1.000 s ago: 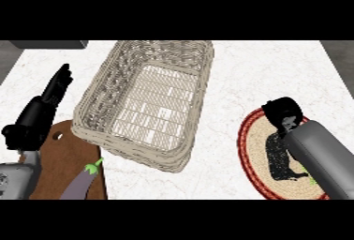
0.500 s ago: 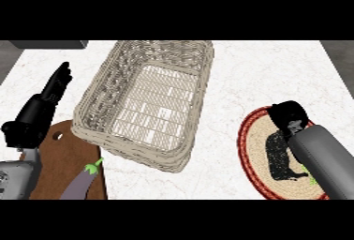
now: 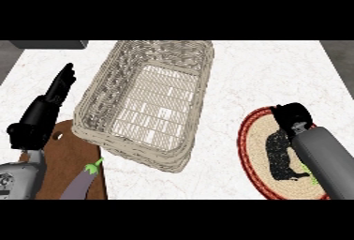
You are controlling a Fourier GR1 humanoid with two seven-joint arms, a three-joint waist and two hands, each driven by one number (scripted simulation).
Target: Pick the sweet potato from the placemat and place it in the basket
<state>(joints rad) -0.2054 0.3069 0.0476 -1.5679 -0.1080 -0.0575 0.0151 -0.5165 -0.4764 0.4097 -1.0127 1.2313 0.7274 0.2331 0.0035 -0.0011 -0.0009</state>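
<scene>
A woven wicker basket (image 3: 149,101), rectangular, is seen at centre. At four o'clock, the right hand (image 3: 291,117) is lowered over the round braided placemat (image 3: 257,140); its grip cannot be told. The sweet potato is hidden. At nine o'clock, the left hand (image 3: 45,110) is held straight-fingered.

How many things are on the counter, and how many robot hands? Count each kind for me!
Basket: 1
Placemat: 1
Cutting board: 1
Eggplant: 1
Robot hands: 2, the left hand and the right hand
Total: 6
The sweet potato is not in sight; the right hand and forearm cover part of the placemat.
</scene>
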